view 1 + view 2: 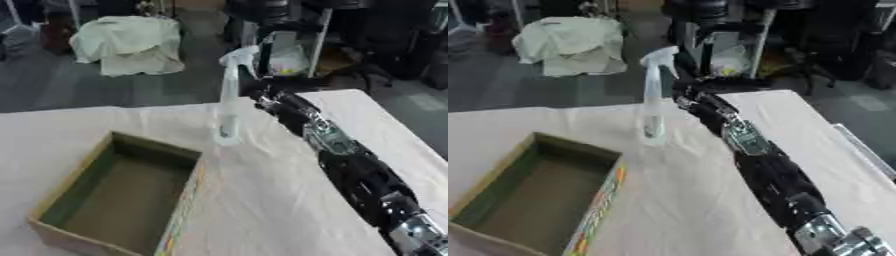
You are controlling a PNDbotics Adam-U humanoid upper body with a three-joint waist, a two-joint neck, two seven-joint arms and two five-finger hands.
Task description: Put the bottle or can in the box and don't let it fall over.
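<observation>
Bottle (228, 100) duty today, and it's a tall skinny clear spray one with a white trigger head, which is about the worst shape for staying upright. Starting at the right hand (255, 89): it comes in along the black and silver arm from the lower right and sits right at the bottle's upper part, just under the sprayer. It hasn't got hold of the neck yet; the hand is a dark blob back there, but it's open and just alongside. No left hand anywhere in view.

The bottle is standing upright near the far side of the table (262, 200), on the white cloth, just past the far right corner of the cardboard box (122, 195). Its base is touching the cloth. The box is open and looks empty, dark greenish inside.

What could go wrong, my guess: if it's held that high, the bottom can swing on the way over, clip the box wall, and tip. Setting it down tilted would also topple it, since the base is so narrow.
</observation>
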